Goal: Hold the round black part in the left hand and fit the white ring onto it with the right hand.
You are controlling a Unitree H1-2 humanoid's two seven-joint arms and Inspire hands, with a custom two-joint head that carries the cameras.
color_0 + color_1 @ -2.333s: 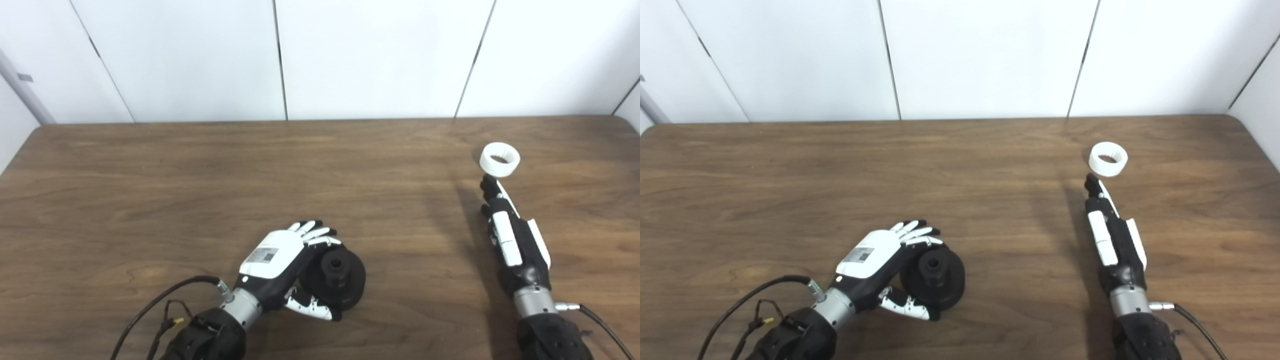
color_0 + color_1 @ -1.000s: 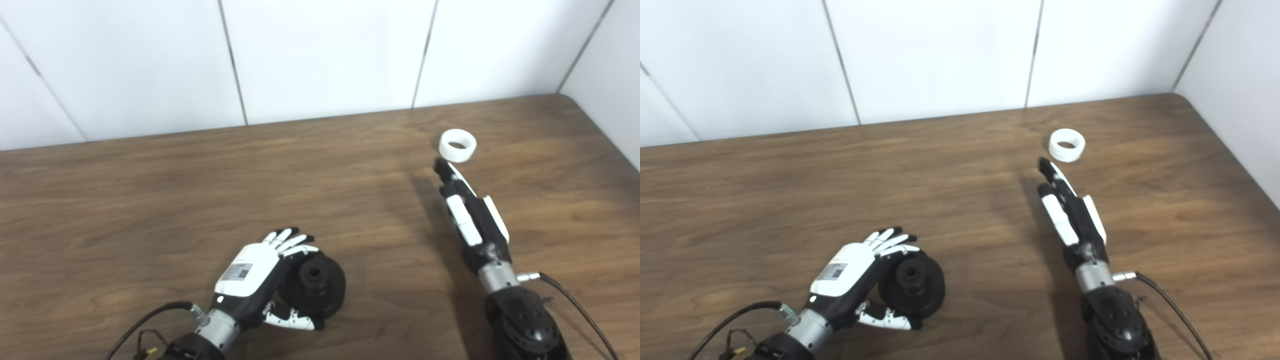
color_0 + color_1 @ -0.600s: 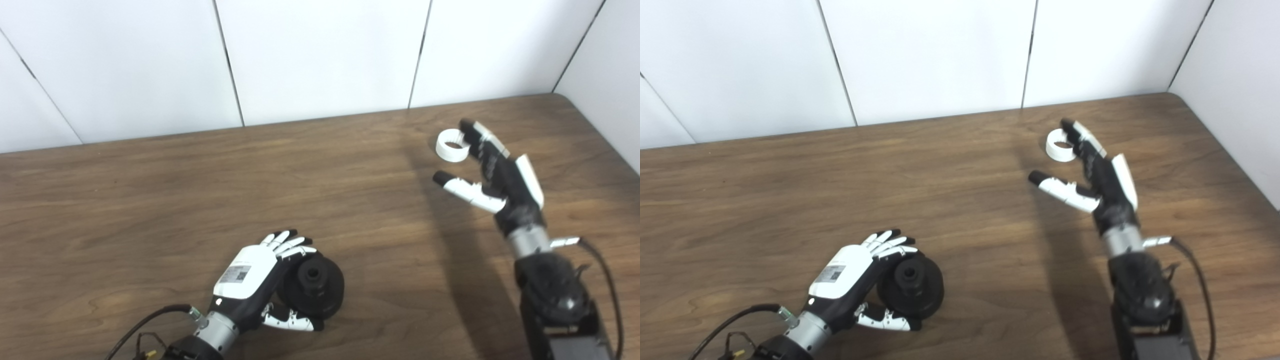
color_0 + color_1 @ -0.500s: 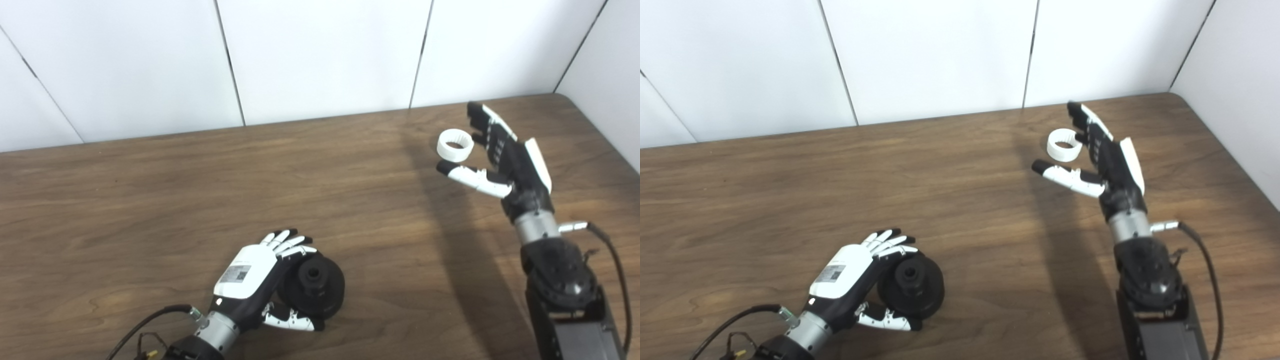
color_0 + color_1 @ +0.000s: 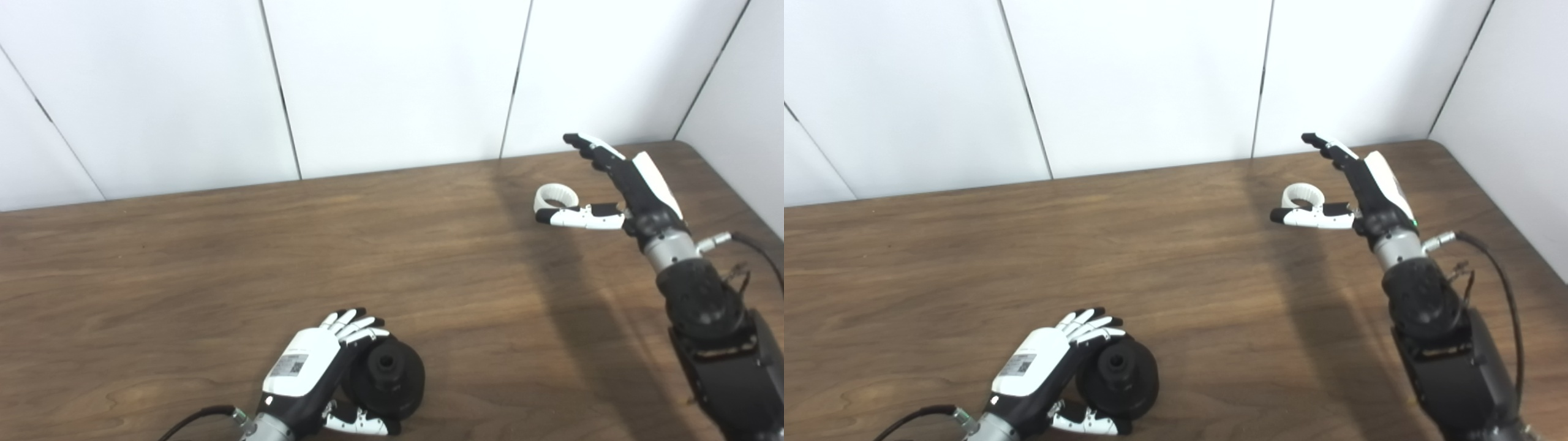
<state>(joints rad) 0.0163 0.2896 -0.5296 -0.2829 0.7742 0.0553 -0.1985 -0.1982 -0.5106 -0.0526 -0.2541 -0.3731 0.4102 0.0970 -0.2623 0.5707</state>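
The round black part (image 5: 392,381) lies on the wooden table (image 5: 184,269) near the front edge, its hub facing up. My left hand (image 5: 309,375) wraps its left side, fingers on the top rim and thumb under the near rim. The white ring (image 5: 556,195) lies flat at the far right of the table. My right hand (image 5: 618,184) hovers over it, open. Its thumb (image 5: 1309,216) stretches across just in front of the ring, and its fingers (image 5: 1338,153) are held straight above and behind it. Nothing is between them.
White wall panels (image 5: 392,79) stand right behind the table's far edge, and a side wall (image 5: 753,104) closes the right. The table's right corner (image 5: 692,150) is close behind my right hand. A cable (image 5: 1494,269) hangs off the right wrist.
My right hand has risen higher above the table, swung forward past the ring and spread its thumb out. The camera has shifted a little. The left hand and black part have kept their place.
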